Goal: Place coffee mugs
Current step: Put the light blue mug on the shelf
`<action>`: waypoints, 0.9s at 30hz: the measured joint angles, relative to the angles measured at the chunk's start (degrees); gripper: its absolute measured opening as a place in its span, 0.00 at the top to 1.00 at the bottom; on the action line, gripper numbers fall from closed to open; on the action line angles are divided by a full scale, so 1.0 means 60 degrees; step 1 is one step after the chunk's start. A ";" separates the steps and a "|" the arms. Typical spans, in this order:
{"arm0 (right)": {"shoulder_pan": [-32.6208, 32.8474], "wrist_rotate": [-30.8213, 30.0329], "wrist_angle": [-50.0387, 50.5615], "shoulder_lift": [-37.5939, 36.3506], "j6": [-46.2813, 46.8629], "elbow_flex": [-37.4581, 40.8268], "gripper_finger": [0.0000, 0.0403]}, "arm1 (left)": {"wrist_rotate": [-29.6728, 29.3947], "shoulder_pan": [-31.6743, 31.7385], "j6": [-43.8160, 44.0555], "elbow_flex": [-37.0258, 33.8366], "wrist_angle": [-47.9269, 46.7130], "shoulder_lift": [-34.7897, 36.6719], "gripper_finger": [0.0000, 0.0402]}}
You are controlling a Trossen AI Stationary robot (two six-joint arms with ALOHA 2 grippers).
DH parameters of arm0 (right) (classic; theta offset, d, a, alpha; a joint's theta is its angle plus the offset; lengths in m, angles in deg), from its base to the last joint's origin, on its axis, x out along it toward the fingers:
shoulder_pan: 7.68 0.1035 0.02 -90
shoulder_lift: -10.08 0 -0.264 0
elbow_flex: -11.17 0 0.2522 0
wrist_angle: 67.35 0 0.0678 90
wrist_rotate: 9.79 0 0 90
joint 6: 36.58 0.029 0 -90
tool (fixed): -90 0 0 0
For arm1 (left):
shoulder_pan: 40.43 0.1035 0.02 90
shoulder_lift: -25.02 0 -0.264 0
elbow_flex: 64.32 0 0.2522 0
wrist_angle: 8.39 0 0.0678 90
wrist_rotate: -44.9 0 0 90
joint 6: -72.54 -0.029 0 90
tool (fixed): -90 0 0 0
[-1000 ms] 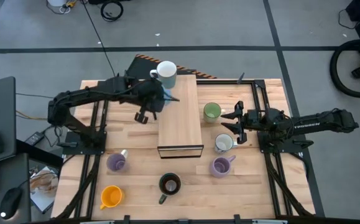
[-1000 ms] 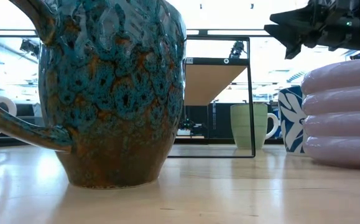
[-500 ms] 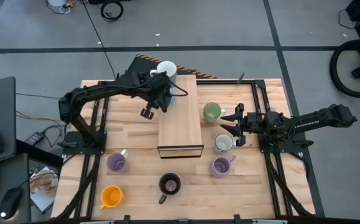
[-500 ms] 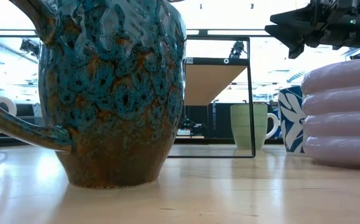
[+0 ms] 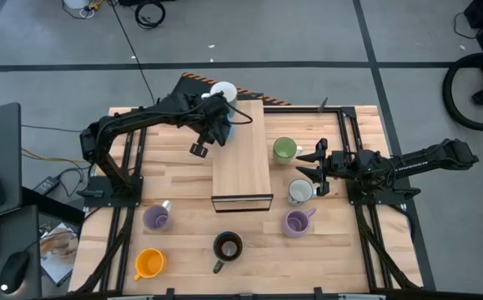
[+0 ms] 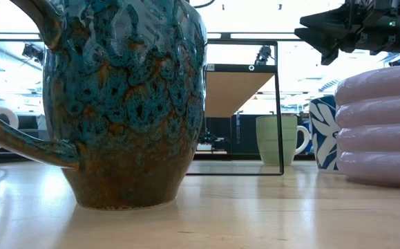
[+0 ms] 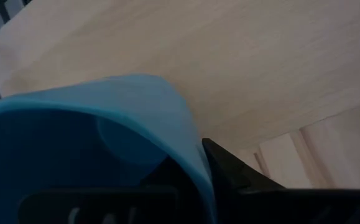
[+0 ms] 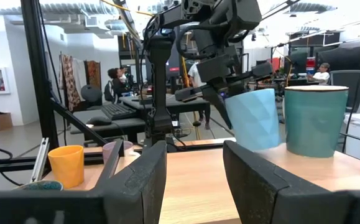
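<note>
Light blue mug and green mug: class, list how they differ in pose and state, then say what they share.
The light blue mug hangs tilted in the left tool's grip; the green mug stands upright. The light blue mug is raised by the wooden board's far end; the green mug rests on the table beside the board, with no tool on it. Both mugs have single-coloured bodies.

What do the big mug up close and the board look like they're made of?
The dark mug looks like glazed ceramic: glossy, mottled teal over brown, with drips running down. The board looks like pale unfinished or matte wood, with faint grain and no shine; I can't tell whether it is solid wood or veneer.
</note>
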 joint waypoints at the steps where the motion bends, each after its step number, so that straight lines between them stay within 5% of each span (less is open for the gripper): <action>1: 0.0000 -0.0001 -0.0001 0.0000 -0.0010 0.0000 0.59 | 0.0013 -0.0011 -0.0003 0.0000 0.0071 -0.0020 0.90; 18: 0.0000 0.0002 -0.0055 0.0018 -0.0050 0.0000 0.59 | -0.0105 -0.0007 0.0009 0.0003 0.0118 -0.0136 0.90; 27: 0.0000 0.0002 -0.0055 0.0018 -0.0142 0.0000 0.59 | -0.0451 -0.0010 0.0271 0.0007 0.0254 -0.0136 0.75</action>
